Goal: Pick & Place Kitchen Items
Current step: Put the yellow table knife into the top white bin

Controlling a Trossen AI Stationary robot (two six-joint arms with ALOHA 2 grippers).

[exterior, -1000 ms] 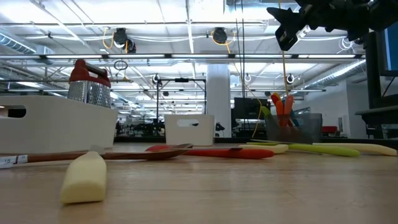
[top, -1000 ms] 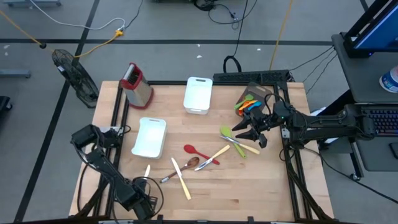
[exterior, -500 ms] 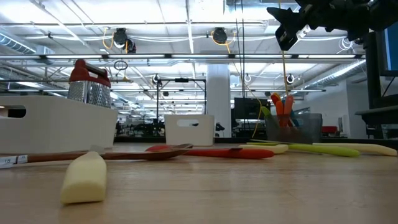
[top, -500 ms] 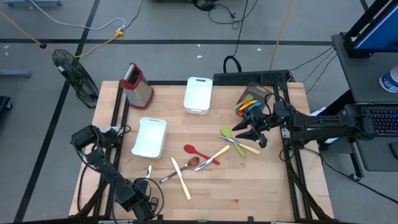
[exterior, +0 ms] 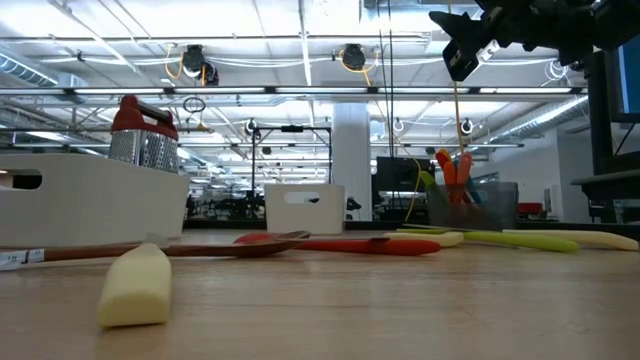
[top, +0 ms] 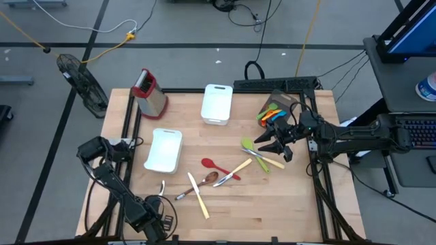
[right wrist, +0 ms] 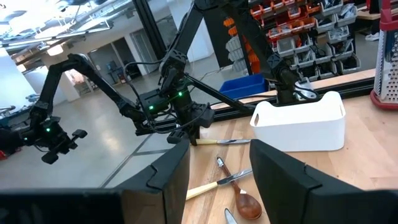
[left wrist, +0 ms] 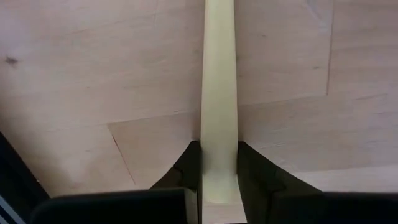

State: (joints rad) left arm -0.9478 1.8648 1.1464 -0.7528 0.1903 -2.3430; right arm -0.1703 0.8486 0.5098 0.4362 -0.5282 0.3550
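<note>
A cream knife runs lengthwise near the table's near left corner, and my left gripper is shut on its near end. The high view shows that gripper below the white bin. Mid-table lie a red spoon, a wooden spoon, another cream knife and a third cream knife. A green spatula lies to their right. My right gripper hangs open above the green spatula, holding nothing. My left gripper pinches the knife's two long sides between its two fingers, at the end nearest the table's near edge. The fingers come steeply from above and lie across the knife. Whether the knife rests on the wood or is raised off it, I cannot tell.
A second white bin and a metal grater with a red top stand at the back. A clear holder with orange and green utensils stands at the back right. Bare wood lies along the near edge, right of centre.
</note>
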